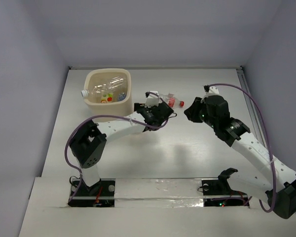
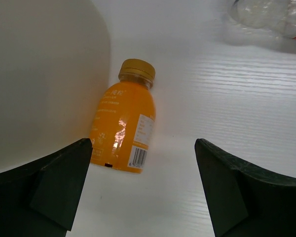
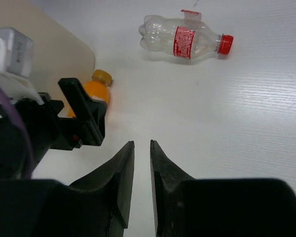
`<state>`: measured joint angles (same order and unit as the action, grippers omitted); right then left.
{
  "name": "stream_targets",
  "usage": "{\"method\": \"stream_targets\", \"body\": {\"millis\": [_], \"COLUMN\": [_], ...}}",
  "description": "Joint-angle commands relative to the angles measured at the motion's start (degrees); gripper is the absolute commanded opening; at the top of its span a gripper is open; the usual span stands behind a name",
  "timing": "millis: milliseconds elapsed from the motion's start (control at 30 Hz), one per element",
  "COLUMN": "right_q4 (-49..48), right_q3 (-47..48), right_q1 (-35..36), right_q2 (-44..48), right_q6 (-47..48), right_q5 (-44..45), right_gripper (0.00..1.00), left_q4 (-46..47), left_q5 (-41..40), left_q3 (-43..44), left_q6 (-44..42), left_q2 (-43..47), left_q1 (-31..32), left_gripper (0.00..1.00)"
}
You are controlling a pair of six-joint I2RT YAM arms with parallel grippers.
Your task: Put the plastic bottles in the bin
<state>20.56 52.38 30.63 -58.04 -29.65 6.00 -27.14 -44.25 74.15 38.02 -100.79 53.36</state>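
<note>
Beside the bin [image 2: 39, 74], an orange bottle [image 2: 123, 123] lies before wide-spread left fingers [image 2: 59, 187].

The white desk [image 1: 187, 158] carries three things. The cream bin [image 1: 107, 109] stands near its far left corner. A short orange bottle [image 2: 123, 123] with a gold cap lies on its side just beside the bin's wall. A clear crinkled bottle [image 3: 185, 39] with a red label lies near the middle of the far edge, its red cap pointing toward the right edge.
</note>
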Motion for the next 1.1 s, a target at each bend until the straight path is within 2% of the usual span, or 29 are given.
{"method": "stream_targets", "body": {"millis": [0, 133, 400, 667, 733, 833, 900, 967, 1067], "right_q4": [-0.6, 0.0, 0.4, 1.1, 0.6, 1.2, 2.0, 3.0, 2.4], "right_q3": [0.5, 0.5, -0.3, 2.2, 3.7, 6.2, 9.9, 13.5, 16.5], "right_q1": [-1.1, -1.7, -2.2, -2.9, -4.2, -5.7, -6.5, -7.4, -8.7], "right_q2": [2.8, 4.1, 5.3, 3.5, 2.6, -0.8, -4.9, -7.5, -13.3], "right_q6": [-1.8, -2.5, -4.2, -3.3, -1.7, 2.2, 5.4, 6.7, 10.6], "right_q5": [2.3, 2.0, 1.5, 2.5, 1.4, -1.2, -3.5, -5.5, -9.6], "right_gripper": [0.25, 0.26, 0.44, 0.54, 0.60, 0.72, 0.78, 0.80, 0.83], "left_q4": [-1.0, -1.3, -0.6, 2.4, 3.4, 4.3, 4.9, 5.1, 5.1], "left_q5": [-2.2, -3.9, -3.0, 2.7, 3.7, 4.9, 5.3, 5.8, 6.3], "left_q3": [1.4, 2.2, 2.8, -3.0, -4.4, -5.0, -5.1, -5.0, -4.7], "left_q6": [-3.3, -5.1, -8.5, -7.0, -6.8, -6.8, -6.8, -6.6, -6.2], "left_q2": [-3.1, -4.4, -7.5, -8.5, -8.5, -8.0, -6.8, -5.4, -3.4], "left_q1": [-1.5, -2.0, -3.2, -3.2, -3.2, -3.2, -3.2, -2.6, -2.0], "left_gripper": [0.84, 0.84, 0.85, 0.81, 0.81, 0.73, 0.58, 0.46, 0.34]}}
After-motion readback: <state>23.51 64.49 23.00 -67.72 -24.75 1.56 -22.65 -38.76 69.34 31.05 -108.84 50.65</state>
